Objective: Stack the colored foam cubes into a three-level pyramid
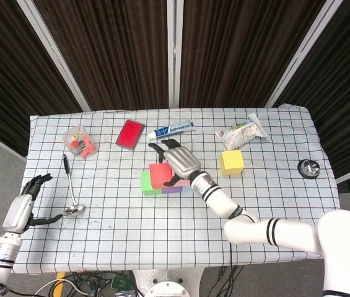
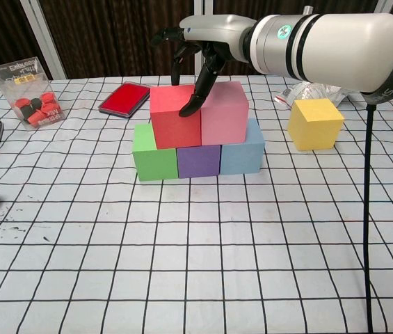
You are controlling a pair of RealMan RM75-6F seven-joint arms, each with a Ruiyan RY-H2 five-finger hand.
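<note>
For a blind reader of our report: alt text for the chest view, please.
The right hand touches the red cube beside the pink cube, both atop a green, purple and blue row. A yellow cube sits apart.

Bright, even light — sharp focus.

Right hand [image 2: 206, 42] reaches forward, palm down, fingers apart, holding the red cube; left hand [image 1: 23, 207] low, fingers spread.
</note>
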